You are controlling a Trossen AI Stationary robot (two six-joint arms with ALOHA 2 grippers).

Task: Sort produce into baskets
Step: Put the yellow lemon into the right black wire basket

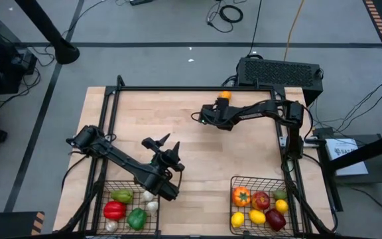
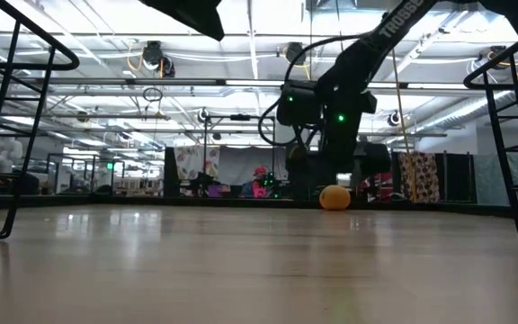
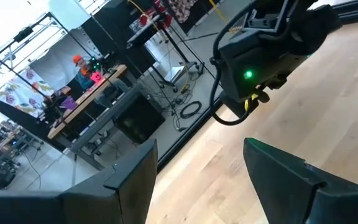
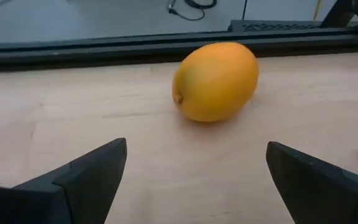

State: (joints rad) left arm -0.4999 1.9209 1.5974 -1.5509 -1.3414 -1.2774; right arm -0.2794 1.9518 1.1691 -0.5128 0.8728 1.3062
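Two wire baskets sit at the near edge of the table (image 1: 197,149) in the high view. We take the left basket (image 1: 101,192) as our landmark. It holds a green pepper (image 1: 121,196), a red pepper (image 1: 114,210), a second green pepper (image 1: 136,218) and three white garlic bulbs (image 1: 152,206). The right basket (image 1: 233,182), well to its right, holds an orange tomato (image 1: 242,196), a red apple (image 1: 260,200), two lemons (image 1: 257,216), a third lemon (image 1: 282,206), a dark red piece (image 1: 275,220) and something green at its far corner. One orange lemon (image 1: 225,95) lies by itself on the wood at the far edge, diagonally opposite the landmark basket. The right gripper (image 1: 200,117) lies low near it. The left gripper (image 1: 166,147) hovers just beyond the landmark basket's far right corner, fingers apart, nothing between them.

Low view: the lone lemon (image 2: 334,197) rests on the table far back, with the right arm's wrist above and in front of it. Both baskets show at the sides.

Left wrist view: we see the two dark fingers (image 3: 129,186) parted with only bare wood between; the right arm's wrist is beyond.

Right wrist view: the lemon (image 4: 216,81) lies on its side ahead of the right gripper (image 4: 196,180), whose fingers (image 4: 86,177) stand fully spread, clear of the fruit and holding nothing.
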